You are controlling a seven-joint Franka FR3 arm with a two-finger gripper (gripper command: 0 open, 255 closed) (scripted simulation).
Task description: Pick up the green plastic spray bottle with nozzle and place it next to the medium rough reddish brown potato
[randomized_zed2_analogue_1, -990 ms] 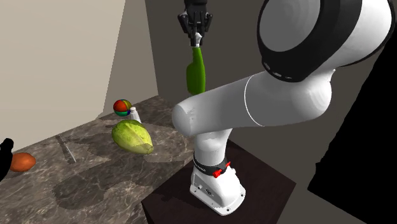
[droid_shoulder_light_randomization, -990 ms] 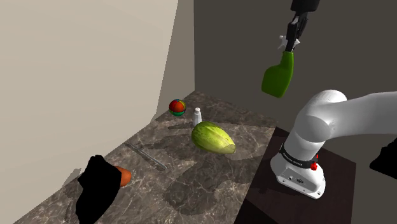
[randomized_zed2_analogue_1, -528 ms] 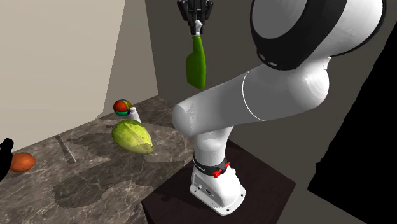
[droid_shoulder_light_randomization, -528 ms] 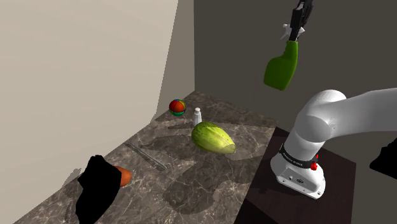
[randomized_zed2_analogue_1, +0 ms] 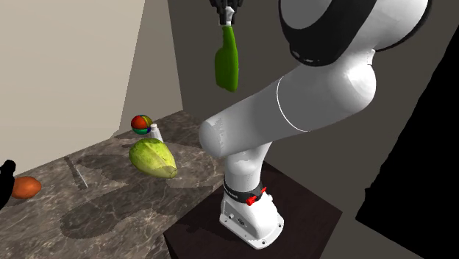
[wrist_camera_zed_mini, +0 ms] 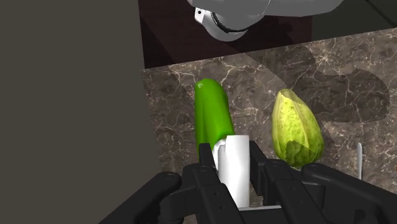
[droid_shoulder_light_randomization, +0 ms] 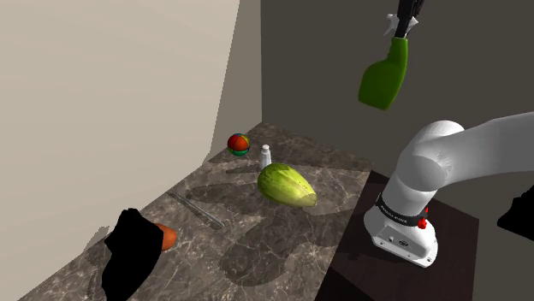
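Note:
The green spray bottle point(droid_shoulder_light_randomization: 383, 79) hangs high in the air above the stand side of the marble counter, body down. My gripper point(droid_shoulder_light_randomization: 402, 21) is shut on its white nozzle at the picture's top edge. The second exterior view shows the bottle point(randomized_zed2_analogue_1: 226, 62) under the gripper point(randomized_zed2_analogue_1: 228, 10) in the same way. In the wrist view the fingers point(wrist_camera_zed_mini: 207, 162) clasp the white nozzle point(wrist_camera_zed_mini: 233, 167), and the green body point(wrist_camera_zed_mini: 211, 118) points down toward the counter. The reddish brown potato point(droid_shoulder_light_randomization: 165, 236) lies far off at the counter's near left end, partly behind a black shape point(droid_shoulder_light_randomization: 128, 255); it also shows as the potato point(randomized_zed2_analogue_1: 26, 187).
A yellow-green melon-like fruit point(droid_shoulder_light_randomization: 287, 184) lies mid-counter. Behind it stand a small white shaker point(droid_shoulder_light_randomization: 265, 156) and a red-green ball point(droid_shoulder_light_randomization: 239, 143). A thin metal utensil point(droid_shoulder_light_randomization: 195, 209) lies between the fruit and the potato. The dark stand point(droid_shoulder_light_randomization: 402, 265) borders the counter.
The gripper has risen with the bottle and drifted slightly toward the shoulder view's right. The bottle still hangs at about the same tilt. Nothing on the counter has moved.

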